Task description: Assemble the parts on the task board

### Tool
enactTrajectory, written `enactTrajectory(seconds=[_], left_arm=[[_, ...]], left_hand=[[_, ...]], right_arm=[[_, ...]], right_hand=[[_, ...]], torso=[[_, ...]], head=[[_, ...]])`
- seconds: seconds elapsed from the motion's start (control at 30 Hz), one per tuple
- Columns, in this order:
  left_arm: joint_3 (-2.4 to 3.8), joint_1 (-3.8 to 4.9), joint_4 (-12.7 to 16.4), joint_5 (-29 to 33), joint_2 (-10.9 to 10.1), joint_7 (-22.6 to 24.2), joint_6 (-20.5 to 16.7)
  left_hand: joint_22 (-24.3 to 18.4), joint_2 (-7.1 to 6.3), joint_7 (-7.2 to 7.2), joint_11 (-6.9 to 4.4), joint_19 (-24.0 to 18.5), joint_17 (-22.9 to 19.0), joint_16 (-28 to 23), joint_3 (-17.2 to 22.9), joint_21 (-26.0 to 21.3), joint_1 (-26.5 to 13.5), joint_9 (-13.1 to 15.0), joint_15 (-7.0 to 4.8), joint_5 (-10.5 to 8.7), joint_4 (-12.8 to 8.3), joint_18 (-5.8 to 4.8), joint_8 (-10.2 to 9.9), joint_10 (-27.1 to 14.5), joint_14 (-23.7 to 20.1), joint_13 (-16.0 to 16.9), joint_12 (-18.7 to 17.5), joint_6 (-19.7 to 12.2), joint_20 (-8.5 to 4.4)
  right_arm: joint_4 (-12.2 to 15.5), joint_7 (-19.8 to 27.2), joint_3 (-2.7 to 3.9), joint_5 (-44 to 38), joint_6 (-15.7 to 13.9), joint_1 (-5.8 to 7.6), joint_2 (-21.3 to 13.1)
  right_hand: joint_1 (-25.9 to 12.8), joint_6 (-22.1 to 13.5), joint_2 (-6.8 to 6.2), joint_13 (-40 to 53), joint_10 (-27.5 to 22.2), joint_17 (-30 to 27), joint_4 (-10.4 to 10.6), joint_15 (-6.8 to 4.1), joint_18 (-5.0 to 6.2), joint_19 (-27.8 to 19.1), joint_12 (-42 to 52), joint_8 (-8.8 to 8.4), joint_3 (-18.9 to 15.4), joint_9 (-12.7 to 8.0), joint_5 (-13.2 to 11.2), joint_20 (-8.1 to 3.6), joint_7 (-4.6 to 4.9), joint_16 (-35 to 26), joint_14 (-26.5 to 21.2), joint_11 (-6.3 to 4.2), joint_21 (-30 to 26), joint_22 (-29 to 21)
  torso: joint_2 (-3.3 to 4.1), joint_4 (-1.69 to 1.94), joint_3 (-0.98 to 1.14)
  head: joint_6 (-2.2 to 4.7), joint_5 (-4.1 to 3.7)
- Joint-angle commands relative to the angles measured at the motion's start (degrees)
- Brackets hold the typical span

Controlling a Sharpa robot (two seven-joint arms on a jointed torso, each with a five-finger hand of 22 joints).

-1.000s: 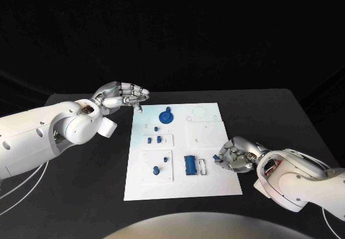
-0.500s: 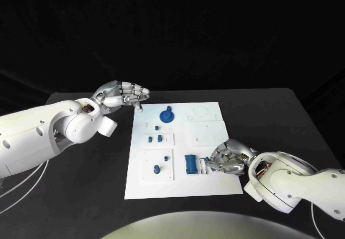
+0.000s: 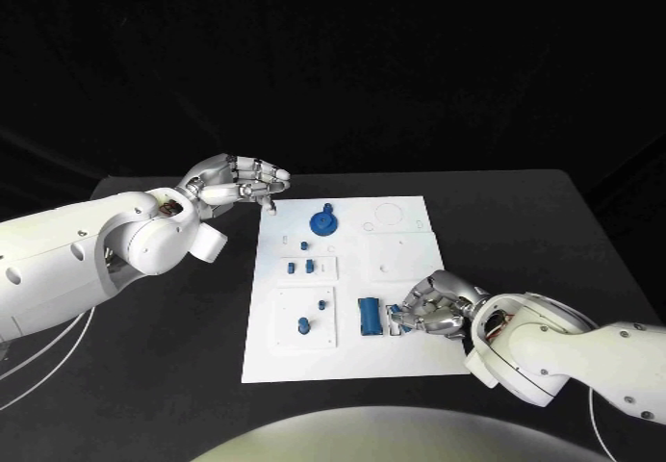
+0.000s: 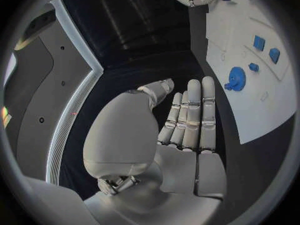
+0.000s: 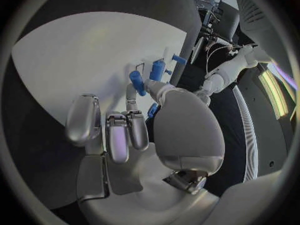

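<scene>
A black tabletop (image 3: 166,337) carries the white task board (image 3: 402,361) at its middle. Several blue parts already stand in the board, among them a round part (image 3: 320,225) at the far end and a long block (image 3: 368,317) nearer; some sockets look unfilled. The right hand (image 3: 434,306) pinches a small blue part (image 3: 395,310) just beside that block. The left hand (image 3: 239,182), fingers curled on nothing, hovers off the board's far corner.
</scene>
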Motion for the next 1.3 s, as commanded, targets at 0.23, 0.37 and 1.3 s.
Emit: enactTrajectory(seconds=[0.23,0.37,1.3], left_arm=[[0.05,0.04,0.2,0.2,0.0,0.2,0.8],[0.05,0.04,0.2,0.2,0.0,0.2,0.8],[0.05,0.04,-0.1,0.2,0.1,-0.2,0.8]], left_hand=[[-0.1,-0.15,2.51,0.06,-0.2,-0.1,0.2,0.2,-0.3,-0.1,-0.1,0.03,0.17,0.3,0.78,0.3,-0.4,-0.5,-0.1,0.3,-0.4,0.05],[-0.1,-0.15,2.51,0.06,-0.2,-0.1,0.2,0.2,-0.3,-0.1,-0.1,0.03,0.17,0.3,0.78,0.3,-0.4,-0.5,-0.1,0.3,-0.4,0.05],[-0.1,-0.15,2.51,0.06,-0.2,-0.1,0.2,0.2,-0.3,-0.1,-0.1,0.03,0.17,0.3,0.78,0.3,-0.4,-0.5,-0.1,0.3,-0.4,0.05]], right_arm=[[-1.0,-1.0,0.0,-1.2,2.1,-0.14,1.1],[-1.3,-1.3,0.0,-1.4,3.0,-0.25,1.4],[-0.9,-0.4,0.0,-2.5,4.1,-0.38,1.5]], right_hand=[[-2.5,1.4,0.56,11.2,3.7,14.1,1.1,-0.44,-0.71,0.5,0.2,0.75,-2.0,0.4,-0.3,-0.13,-0.3,0.3,5.7,-0.54,-0.1,7.2],[-2.7,1.5,0.58,11.2,3.8,14.1,1.3,-0.46,-0.71,0.5,0.2,0.83,-2.2,0.4,-0.3,-0.15,-0.35,0.3,5.7,-0.57,-0.1,7.2],[-8.1,2.0,-1.3,11.4,3.9,14.3,3.6,-0.63,-0.77,0.7,0.5,1.2,-11.6,0.8,-0.4,-0.34,-0.56,0.4,5.7,-0.76,-0.1,7.4]], torso=[[-0.04,-0.02,-0.01],[-0.04,-0.04,0.0],[0.0,-0.03,0.0]], head=[[-0.17,0.07],[-0.28,0.11],[-0.29,0.07]])
